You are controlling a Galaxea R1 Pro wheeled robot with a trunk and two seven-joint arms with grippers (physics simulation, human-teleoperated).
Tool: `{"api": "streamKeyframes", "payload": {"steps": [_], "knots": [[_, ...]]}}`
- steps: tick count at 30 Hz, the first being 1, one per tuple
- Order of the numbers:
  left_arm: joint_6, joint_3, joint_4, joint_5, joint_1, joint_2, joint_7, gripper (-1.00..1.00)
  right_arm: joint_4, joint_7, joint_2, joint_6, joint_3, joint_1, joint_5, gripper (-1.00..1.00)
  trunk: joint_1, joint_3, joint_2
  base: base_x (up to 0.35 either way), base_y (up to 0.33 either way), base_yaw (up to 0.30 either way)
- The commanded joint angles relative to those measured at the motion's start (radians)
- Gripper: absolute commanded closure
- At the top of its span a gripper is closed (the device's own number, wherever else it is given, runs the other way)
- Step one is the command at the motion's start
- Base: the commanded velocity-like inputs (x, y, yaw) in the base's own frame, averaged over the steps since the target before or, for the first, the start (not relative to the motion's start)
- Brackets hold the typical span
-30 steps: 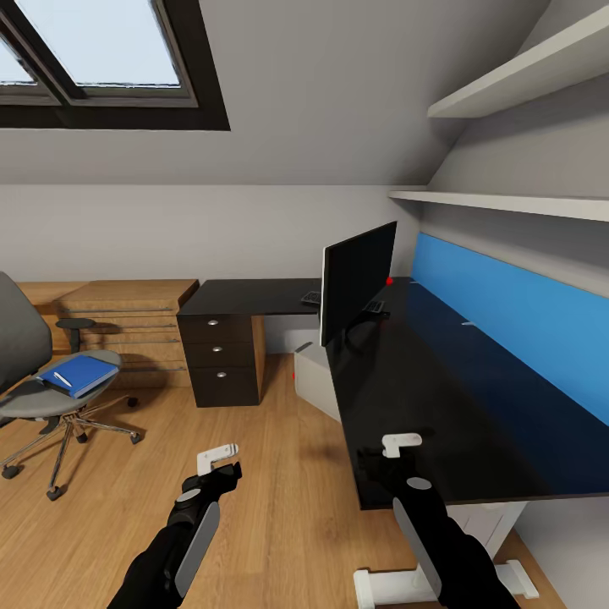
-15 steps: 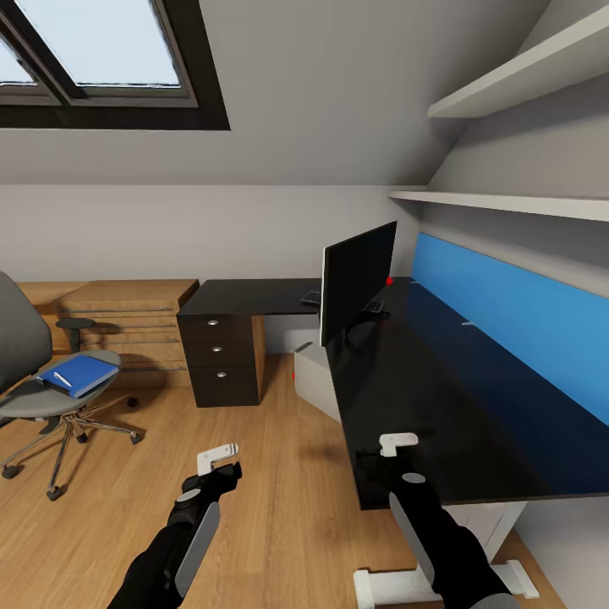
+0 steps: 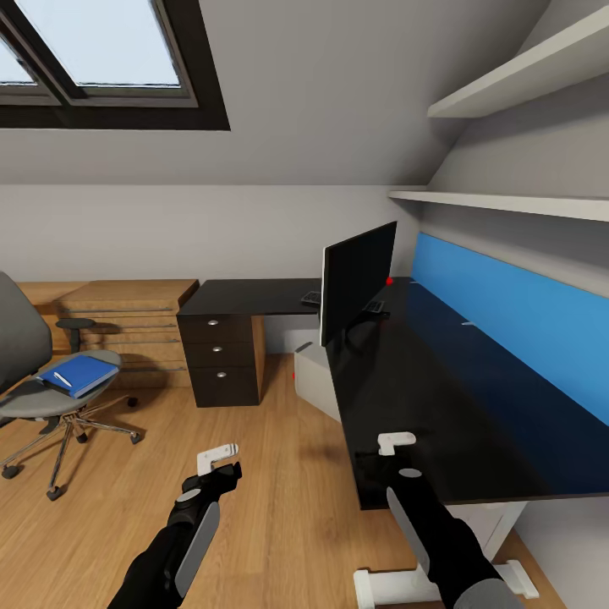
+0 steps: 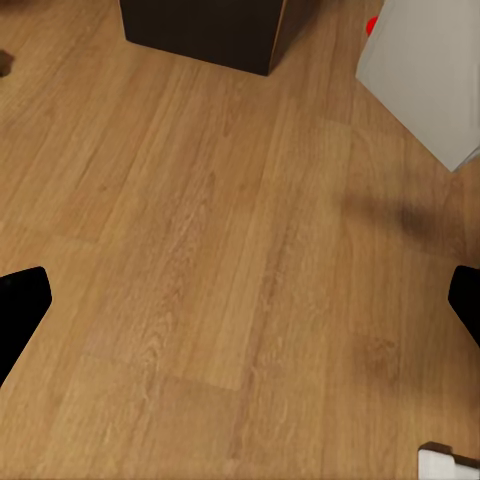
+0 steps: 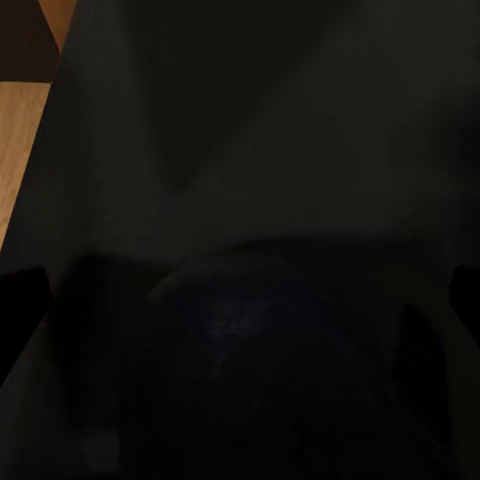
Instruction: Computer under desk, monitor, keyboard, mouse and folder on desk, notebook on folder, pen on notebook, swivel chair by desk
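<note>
Folder (image 3: pixel 82 373) lies flat on my far left, on the swivel chair (image 3: pixel 38 394) seat, long axis slanting toward the desk (image 3: pixel 440 397), with the pen (image 3: pixel 62 380) lying on it at an angle. My left gripper (image 3: pixel 218 458) hangs over the wood floor (image 4: pixel 200 260), fingers spread wide. Monitor (image 3: pixel 358 280) stands edge-on along the desk. My right gripper (image 3: pixel 397 441) hovers over the desk's near end, jaws apart.
</note>
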Motion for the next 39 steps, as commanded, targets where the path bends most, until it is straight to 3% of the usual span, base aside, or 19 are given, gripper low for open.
{"api": "streamKeyframes", "payload": {"steps": [1, 32, 33, 39], "knots": [[0.003, -0.003, -0.002, 0.01, -0.001, 0.0, 0.009, -1.0, 0.001, -0.009, -0.001, 0.004, 0.003, -0.001, -0.011, -1.0, 0.0, -0.001, -0.001, 0.0, 0.0, 0.0], [0.003, -0.003, -0.002, 0.01, -0.001, 0.001, 0.008, -1.0, 0.014, -0.008, 0.005, 0.004, 0.003, -0.002, -0.011, -1.0, 0.0, -0.001, -0.001, -0.064, 0.0, 0.0], [0.003, -0.003, -0.002, 0.01, -0.001, 0.001, 0.008, -1.0, 0.014, -0.008, 0.005, 0.004, 0.003, -0.002, -0.011, 1.0, 0.0, -0.001, -0.001, -0.029, 0.0, 0.0], [0.003, -0.003, -0.002, 0.01, -0.001, 0.001, 0.008, -1.0, 0.015, -0.008, 0.004, 0.004, 0.003, -0.002, -0.011, 1.0, 0.0, -0.001, -0.001, -0.01, 0.0, 0.0]]}}
